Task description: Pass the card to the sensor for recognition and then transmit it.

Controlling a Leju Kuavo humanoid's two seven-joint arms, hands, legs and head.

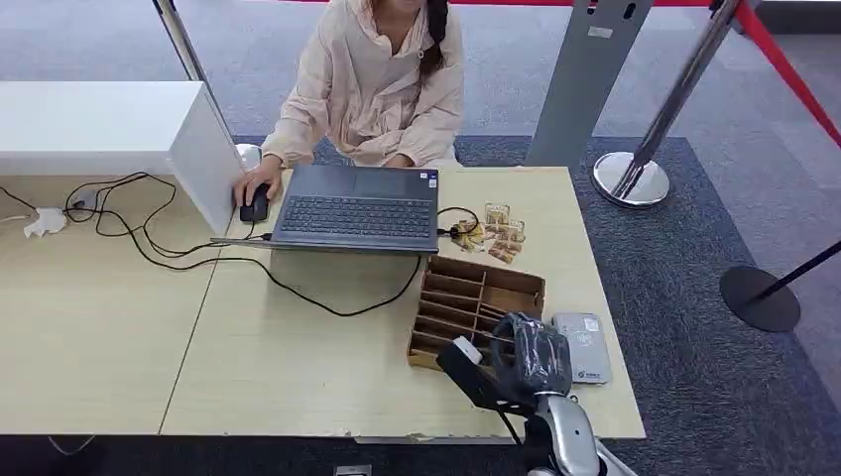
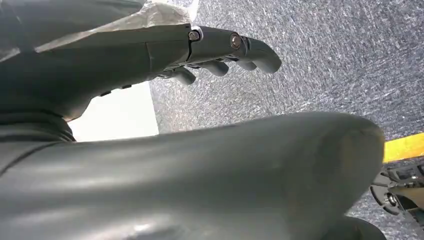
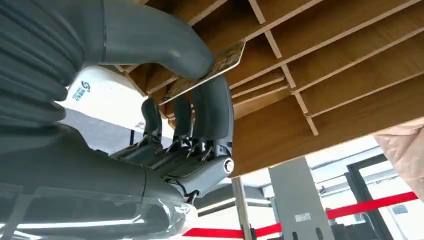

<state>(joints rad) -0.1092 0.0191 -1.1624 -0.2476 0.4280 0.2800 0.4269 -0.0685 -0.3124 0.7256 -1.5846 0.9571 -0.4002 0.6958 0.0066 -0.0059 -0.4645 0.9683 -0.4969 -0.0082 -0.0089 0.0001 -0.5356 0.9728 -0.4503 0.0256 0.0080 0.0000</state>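
Note:
My right hand hovers over the near right corner of the wooden slotted box. In the right wrist view the hand pinches a thin patterned card between the thumb and the dark fingers, close to the box's dividers. The grey card sensor lies flat on the table just right of the box and of my hand; its white face with a logo shows behind the hand. My left hand hangs over grey carpet with its fingers apart and nothing in them.
A person sits at the far side of the table with one hand on a mouse beside an open laptop. Several loose cards lie near the laptop. A black cable crosses the table. Barrier posts stand at the right.

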